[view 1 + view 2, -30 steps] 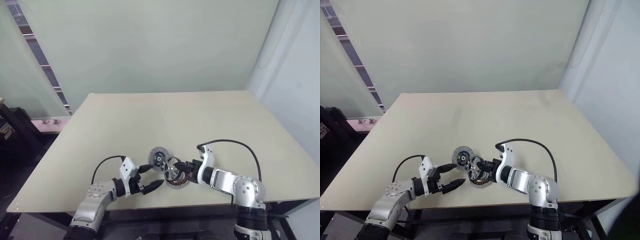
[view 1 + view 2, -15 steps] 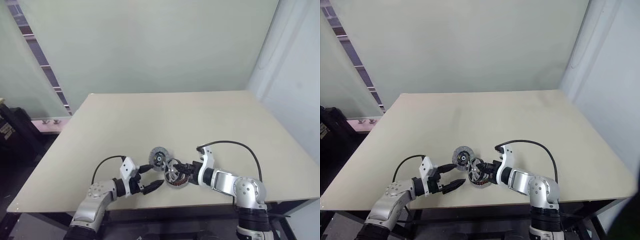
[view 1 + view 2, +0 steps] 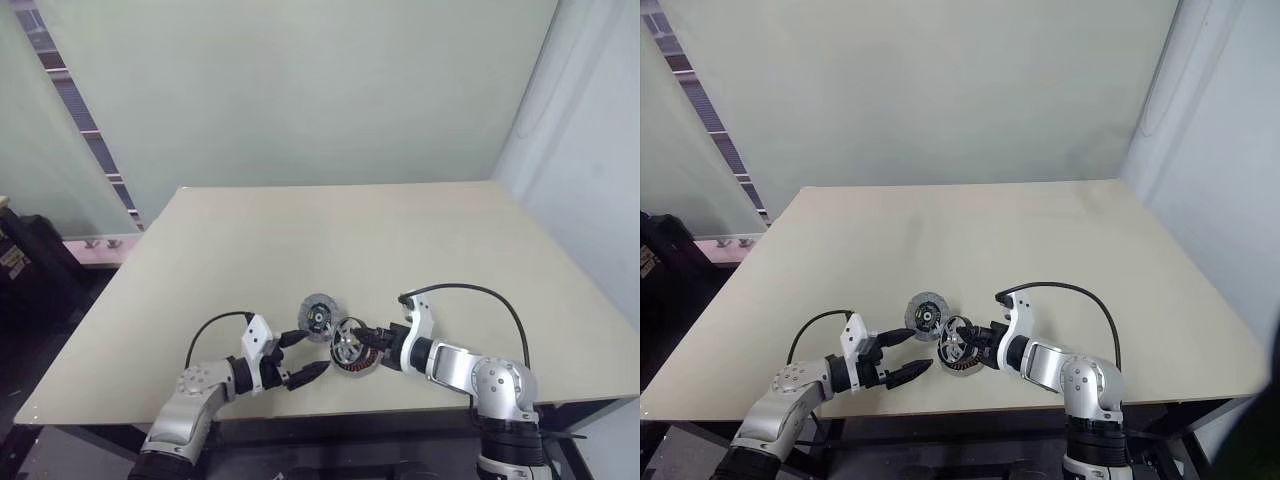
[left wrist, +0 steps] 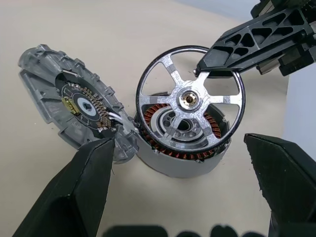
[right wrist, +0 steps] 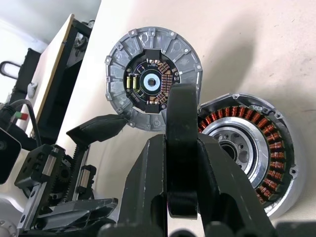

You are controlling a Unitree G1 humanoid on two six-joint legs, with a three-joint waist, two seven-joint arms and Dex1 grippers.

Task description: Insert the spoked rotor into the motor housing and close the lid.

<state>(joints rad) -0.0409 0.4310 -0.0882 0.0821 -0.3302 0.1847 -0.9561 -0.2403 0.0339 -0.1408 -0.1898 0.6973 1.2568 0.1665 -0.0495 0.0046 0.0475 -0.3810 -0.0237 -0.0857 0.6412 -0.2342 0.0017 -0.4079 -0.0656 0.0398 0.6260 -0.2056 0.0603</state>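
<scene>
The spoked rotor (image 4: 190, 98), pinched on edge at its two o'clock rim by the right end effector (image 4: 210, 69), seemingly tilted over the motor housing (image 4: 182, 153), could jam crooked; the left end effector (image 3: 298, 358) is fully spread, empty.

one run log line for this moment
right gripper: shut on rotor, tilted over housing | left gripper: open, empty | lid: open
</scene>
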